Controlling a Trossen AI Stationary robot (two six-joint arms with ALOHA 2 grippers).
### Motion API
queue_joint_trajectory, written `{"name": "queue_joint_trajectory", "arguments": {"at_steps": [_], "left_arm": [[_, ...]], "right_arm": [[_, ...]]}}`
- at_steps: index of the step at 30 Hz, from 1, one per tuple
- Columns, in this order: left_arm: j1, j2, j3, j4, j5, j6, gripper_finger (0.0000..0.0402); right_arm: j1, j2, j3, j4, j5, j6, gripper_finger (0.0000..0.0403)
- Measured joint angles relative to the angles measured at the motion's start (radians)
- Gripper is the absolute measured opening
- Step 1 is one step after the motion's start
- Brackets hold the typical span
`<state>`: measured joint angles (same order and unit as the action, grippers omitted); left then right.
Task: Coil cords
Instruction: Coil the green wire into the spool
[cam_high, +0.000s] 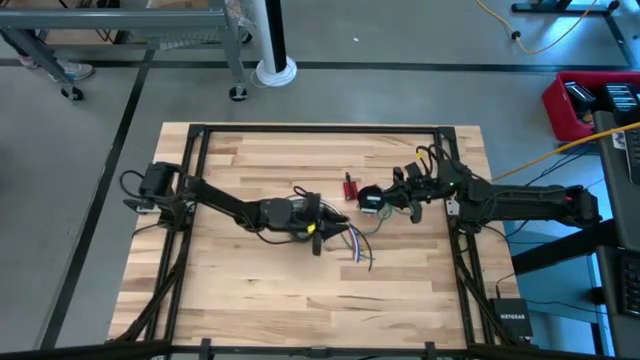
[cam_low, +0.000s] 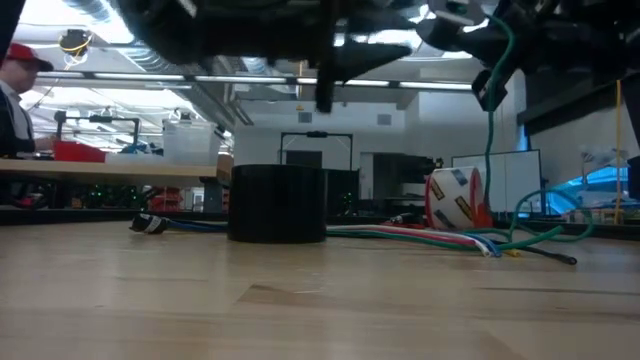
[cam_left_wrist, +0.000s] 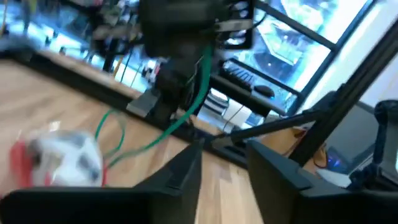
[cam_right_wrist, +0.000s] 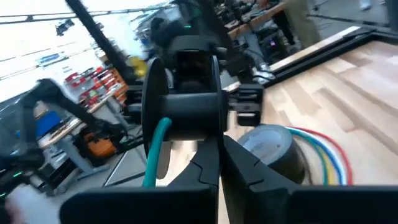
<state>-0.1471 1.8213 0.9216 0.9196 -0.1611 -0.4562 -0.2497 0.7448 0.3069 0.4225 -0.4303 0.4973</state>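
My right gripper (cam_high: 388, 198) (cam_right_wrist: 221, 158) is shut at a black spool (cam_high: 370, 200) (cam_right_wrist: 183, 99), held above the table's middle. A green cord (cam_right_wrist: 155, 149) (cam_left_wrist: 180, 118) (cam_low: 490, 130) runs off the spool, hangs down and lies looped on the wood. A bundle of coloured cords (cam_high: 356, 246) (cam_low: 440, 238) (cam_right_wrist: 329, 155) lies flat on the table. My left gripper (cam_high: 335, 222) (cam_left_wrist: 224, 171) stands open just left of the spool, pointing level toward it, with nothing between its fingers. My right gripper meets the black spool at its lower side (cam_right_wrist: 214, 134), level, coming from the table's right. Its own fingers hide the exact spot. The spool is lifted clear of the table with its axis level, and the green cord hangs slack below it.
A dark roll of tape (cam_low: 278, 205) (cam_right_wrist: 273, 146) stands on the table by the coloured cords. A small white and red object (cam_low: 455, 200) (cam_left_wrist: 62, 162) (cam_high: 350, 187) sits just beyond the spool. A black frame (cam_high: 320, 130) borders the tabletop. Bare wood lies toward the near edge.
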Motion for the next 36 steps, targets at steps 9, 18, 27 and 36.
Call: {"name": "queue_joint_trajectory", "arguments": {"at_steps": [9, 18, 27, 36], "left_arm": [[-0.018, 0.086, 0.239, -0.284, -0.105, 0.401, 0.0156], [-0.021, 0.21, 0.335, -0.299, -0.23, 0.43, 0.0156], [-0.008, 0.223, 0.336, -0.302, -0.317, 0.388, 0.0157], [0.019, 0.26, 0.337, -0.28, -0.315, 0.348, 0.0157]], "right_arm": [[0.0, 0.014, 0.0, 0.059, 0.11, 0.055, 0.0002], [0.0, 0.013, 0.0, 0.113, 0.124, 0.082, 0.0002], [0.0, 0.013, 0.0, 0.117, 0.124, 0.082, 0.0002], [0.001, 0.013, 0.0, 0.161, 0.123, 0.083, 0.0002]]}}
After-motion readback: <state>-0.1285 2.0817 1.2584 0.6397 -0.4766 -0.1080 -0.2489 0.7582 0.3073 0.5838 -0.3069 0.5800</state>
